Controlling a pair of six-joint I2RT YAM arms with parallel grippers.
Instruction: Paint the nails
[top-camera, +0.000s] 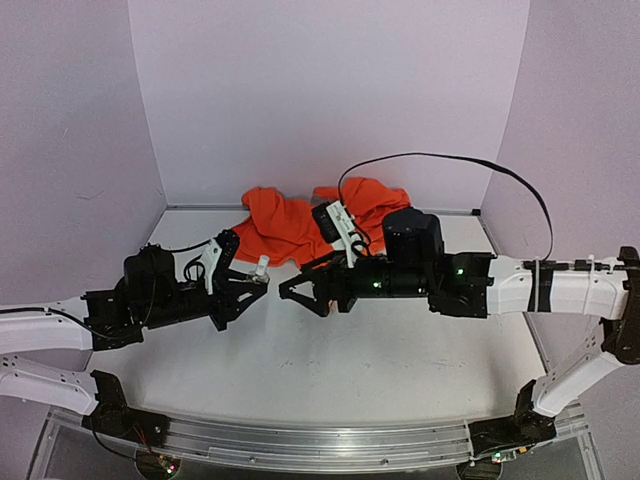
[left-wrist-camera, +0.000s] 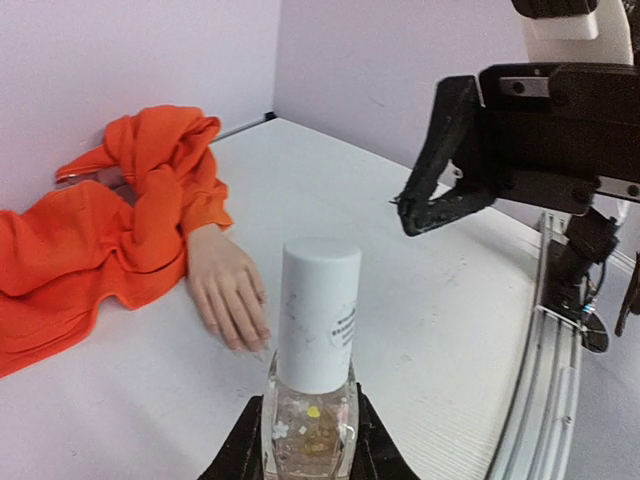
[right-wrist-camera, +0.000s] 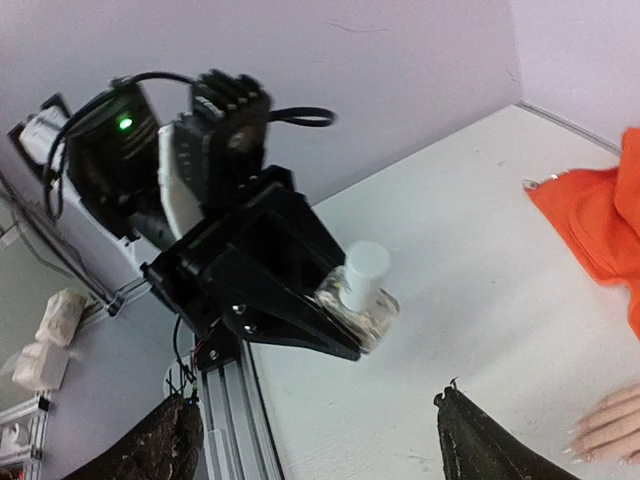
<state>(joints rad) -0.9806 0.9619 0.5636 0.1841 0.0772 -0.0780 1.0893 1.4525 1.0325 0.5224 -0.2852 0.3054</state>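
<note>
My left gripper (top-camera: 252, 285) is shut on a small clear nail polish bottle with a white cap (left-wrist-camera: 316, 335) and holds it upright above the table; the bottle also shows in the right wrist view (right-wrist-camera: 362, 292). The flesh-coloured mannequin hand (left-wrist-camera: 226, 288) lies palm down, coming out of an orange sleeve (left-wrist-camera: 120, 225), just beyond the bottle. Its pale nails (left-wrist-camera: 252, 340) point towards me; some fingertips show in the right wrist view (right-wrist-camera: 608, 430). My right gripper (top-camera: 292, 293) is open and empty, facing the bottle cap from a short distance. In the top view my right arm hides the hand.
The orange fabric (top-camera: 290, 225) is bunched against the back wall. Lilac walls enclose the table on three sides. An aluminium rail (top-camera: 300, 445) runs along the near edge. A black cable (top-camera: 450, 160) loops above my right arm.
</note>
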